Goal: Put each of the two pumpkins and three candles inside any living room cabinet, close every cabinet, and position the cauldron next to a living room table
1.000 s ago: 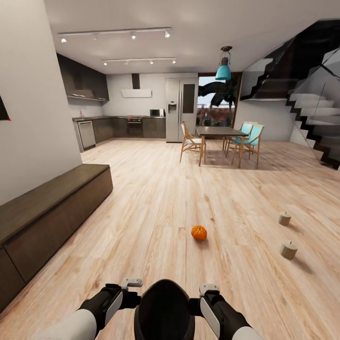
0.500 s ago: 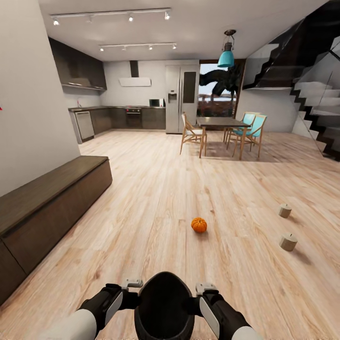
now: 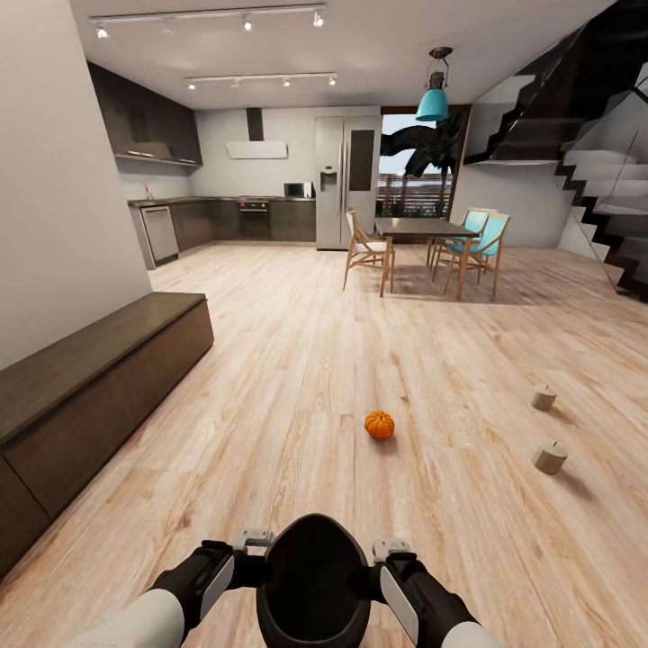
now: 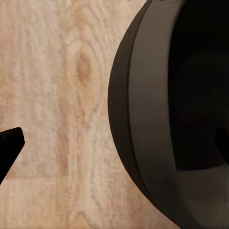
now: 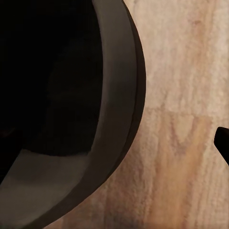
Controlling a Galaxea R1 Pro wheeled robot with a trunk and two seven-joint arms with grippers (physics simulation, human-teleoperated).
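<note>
One orange pumpkin [image 3: 379, 424] lies on the wooden floor ahead of me. Two pale candles stand to its right, the farther candle [image 3: 543, 397] and the nearer candle [image 3: 549, 456]. The long dark-brown cabinet [image 3: 90, 387] runs along the left wall with its fronts shut. My left gripper [image 3: 254, 540] and right gripper [image 3: 394, 545] are reaching down at the rim of the black rounded cauldron [image 3: 313, 585], well short of the pumpkin, and hold nothing. Each wrist view has a single dark fingertip [image 4: 9, 143] at the far edge of the picture, the other fingertip [image 5: 223, 142] likewise. The cauldron is in view just ahead of me.
A dining table [image 3: 423, 229] with wooden and teal chairs stands at the back, in front of a fridge [image 3: 346, 193]. Dark kitchen cupboards [image 3: 225, 220] line the far left. A staircase [image 3: 603, 180] rises on the right. Open floor lies between the cauldron and the pumpkin.
The whole picture has shifted: the camera has tilted slightly down and the kitchen and table sit higher. Both arms stay reached out to the cauldron. The pumpkin and candles lie where they were.
</note>
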